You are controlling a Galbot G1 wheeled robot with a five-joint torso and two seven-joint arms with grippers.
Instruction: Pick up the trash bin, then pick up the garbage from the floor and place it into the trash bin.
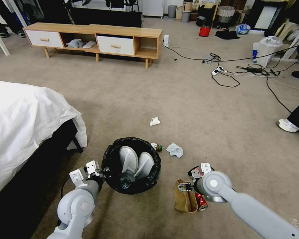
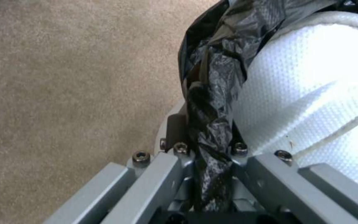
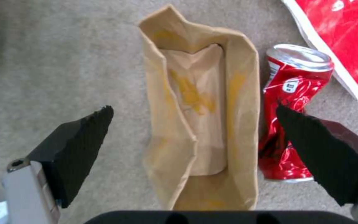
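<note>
Beige carpet [image 1: 196, 109] runs across the whole room. From my remote seat I see the trash bin [image 1: 132, 165] standing on it just in front of the robot, its black liner [image 2: 212, 93] folded over the rim and two white slippers [image 1: 136, 162] lying inside. My left gripper [image 1: 101, 172] sits at the bin's left rim; in the left wrist view its jaws are pressed together on the bunched liner and rim.

Just right of the bin lies the brown paper bag [image 3: 199, 124], flattened, mouth open. My right gripper [image 3: 195, 146] hangs directly above it with its black pads [image 3: 79, 146] spread wide on either side of the bag, touching nothing. A dented red can [image 3: 295, 124] lies just beside the bag, and a red-and-white carton [image 3: 340, 34] lies near the can's top end.

Past the bin, a small bottle [image 1: 156, 146] rests against its far rim, possibly green-capped, though it is too small to be sure. A crumpled tissue [image 1: 175, 150] lies just beside it, and another tissue [image 1: 154, 121] farther out. A white-sheeted bed [image 1: 23, 122] fills the left side.
</note>
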